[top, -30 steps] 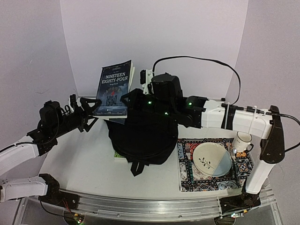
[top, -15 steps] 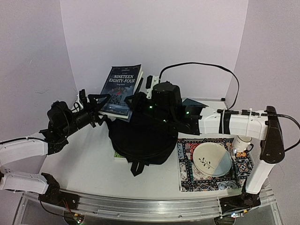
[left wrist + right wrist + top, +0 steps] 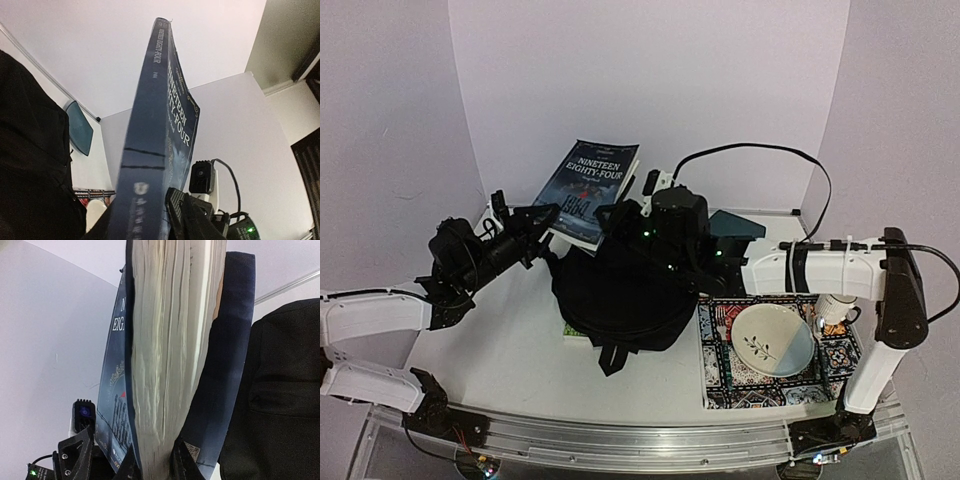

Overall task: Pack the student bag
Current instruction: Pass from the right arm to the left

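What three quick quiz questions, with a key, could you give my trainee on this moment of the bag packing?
1. True or false: the dark blue paperback book is already fully inside the large black fabric backpack.
2. What lies on the patterned rectangular tray? A) a pale round plate with a leaf motif B) scissors C) a banana
3. Which gripper clamps the book at its page edge?

Key
1. False: it stands out above the backpack.
2. A
3. The right gripper.
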Controlling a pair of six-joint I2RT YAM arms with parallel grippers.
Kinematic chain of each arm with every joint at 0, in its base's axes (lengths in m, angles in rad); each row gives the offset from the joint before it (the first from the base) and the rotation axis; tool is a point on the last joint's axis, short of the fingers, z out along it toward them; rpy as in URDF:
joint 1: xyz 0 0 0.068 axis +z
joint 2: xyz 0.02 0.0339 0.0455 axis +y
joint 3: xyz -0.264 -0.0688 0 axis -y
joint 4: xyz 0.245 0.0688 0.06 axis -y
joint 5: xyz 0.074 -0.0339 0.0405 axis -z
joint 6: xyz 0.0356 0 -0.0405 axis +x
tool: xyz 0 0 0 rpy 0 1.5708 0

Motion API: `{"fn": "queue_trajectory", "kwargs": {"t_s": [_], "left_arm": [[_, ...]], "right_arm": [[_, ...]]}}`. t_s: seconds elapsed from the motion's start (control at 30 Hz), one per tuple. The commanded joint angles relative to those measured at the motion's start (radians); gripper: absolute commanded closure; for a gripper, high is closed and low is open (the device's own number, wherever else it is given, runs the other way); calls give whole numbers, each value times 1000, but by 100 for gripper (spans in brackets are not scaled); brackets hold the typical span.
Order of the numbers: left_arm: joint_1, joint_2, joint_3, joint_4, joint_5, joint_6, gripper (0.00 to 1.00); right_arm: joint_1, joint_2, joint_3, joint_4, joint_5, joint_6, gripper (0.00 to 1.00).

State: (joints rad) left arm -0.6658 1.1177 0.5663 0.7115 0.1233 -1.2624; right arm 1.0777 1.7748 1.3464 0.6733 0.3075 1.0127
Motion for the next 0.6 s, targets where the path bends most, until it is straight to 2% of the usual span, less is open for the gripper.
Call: {"fn": "queue_trajectory", "kwargs": {"t_s": [0.0, 0.07, 0.13, 0.23, 0.37, 0.57], "left_arm": [[-23, -6, 29, 145, 17, 11, 79], [-23, -14, 14, 143, -8, 24, 91], [-22, -25, -4, 142, -34, 35, 99], [-18, -44, -21, 102, -68, 66, 100], [12, -63, 11, -28, -75, 119, 100], [163, -57, 26, -120, 40, 98, 100]], "right_arm": [[-10, -49, 30, 79, -12, -26, 100], [-19, -52, 47, -17, -32, -57, 99], [-30, -57, 57, -97, -63, -105, 93], [-47, -76, 46, -207, -88, -178, 84], [-66, -105, 41, -361, -148, -316, 62], [-70, -121, 75, -636, -220, -610, 35]]}}
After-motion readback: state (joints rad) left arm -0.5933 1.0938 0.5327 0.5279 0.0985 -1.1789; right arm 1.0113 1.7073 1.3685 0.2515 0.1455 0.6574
